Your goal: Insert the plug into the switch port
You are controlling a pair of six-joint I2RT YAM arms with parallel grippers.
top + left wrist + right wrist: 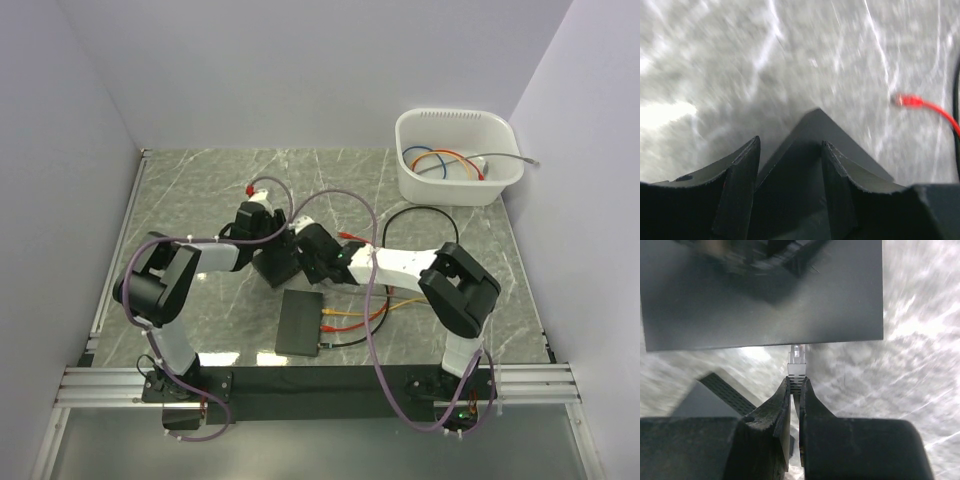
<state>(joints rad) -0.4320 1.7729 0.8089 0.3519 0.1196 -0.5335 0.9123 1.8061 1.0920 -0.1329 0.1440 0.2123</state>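
A dark grey switch [276, 268] sits at the table's middle where both arms meet. In the left wrist view my left gripper [790, 145] straddles a corner of the switch [812, 125], and its fingers [740, 185] press on both sides. My right gripper [796, 382] is shut on a plug [796, 362] with a grey boot and a clear tip. The plug's tip meets the near edge of the switch [762, 295]. The port itself is hidden under that edge. In the top view my left gripper [268, 245] and right gripper [312, 262] flank the switch.
A second black box [300, 322] lies nearer the bases with yellow and orange cables [350, 315] plugged in; its vented side shows in the right wrist view [715, 387]. A red plug [905, 101] lies loose. A white bin [460, 185] of cables stands at the back right.
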